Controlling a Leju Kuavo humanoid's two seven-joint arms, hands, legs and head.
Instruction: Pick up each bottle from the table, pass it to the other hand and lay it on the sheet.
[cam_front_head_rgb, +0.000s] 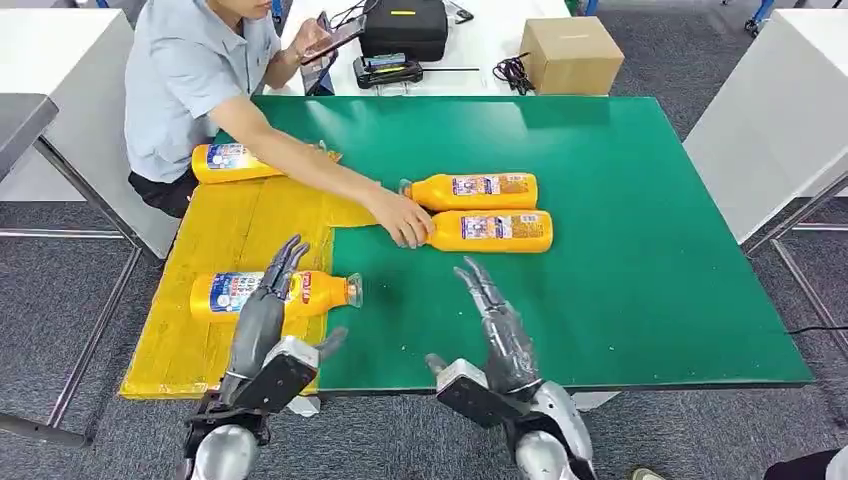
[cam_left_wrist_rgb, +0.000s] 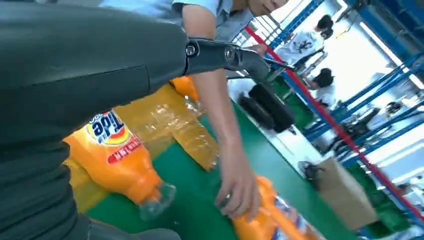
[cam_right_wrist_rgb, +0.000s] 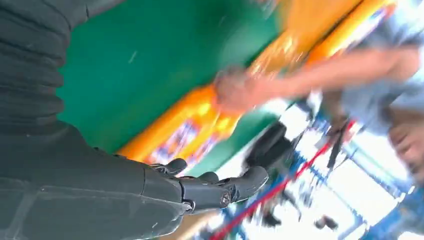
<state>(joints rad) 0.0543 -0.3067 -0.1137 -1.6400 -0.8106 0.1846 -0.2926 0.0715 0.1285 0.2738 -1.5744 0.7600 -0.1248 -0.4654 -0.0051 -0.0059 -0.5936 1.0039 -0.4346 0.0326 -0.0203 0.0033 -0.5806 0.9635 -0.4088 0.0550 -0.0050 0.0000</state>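
Observation:
Two orange bottles lie on the yellow sheet (cam_front_head_rgb: 230, 225): one near me (cam_front_head_rgb: 320, 291) (cam_left_wrist_rgb: 117, 157) and one at the far end (cam_front_head_rgb: 232, 162). Two more lie side by side on the green table (cam_front_head_rgb: 620, 250), the farther (cam_front_head_rgb: 478, 190) and the nearer (cam_front_head_rgb: 492, 231) (cam_right_wrist_rgb: 175, 135). A person's hand (cam_front_head_rgb: 400, 217) (cam_left_wrist_rgb: 239, 186) (cam_right_wrist_rgb: 235, 90) rests on the neck of the nearer one. My left hand (cam_front_head_rgb: 265, 310) hovers open over the near sheet bottle, fingers straight. My right hand (cam_front_head_rgb: 498, 325) is open above the table's front, holding nothing.
A person in a grey shirt (cam_front_head_rgb: 190, 70) sits at the far left, arm stretched across the sheet. Behind the green table stand a cardboard box (cam_front_head_rgb: 570, 55), a black case (cam_front_head_rgb: 404, 25) and cables. White tables flank both sides.

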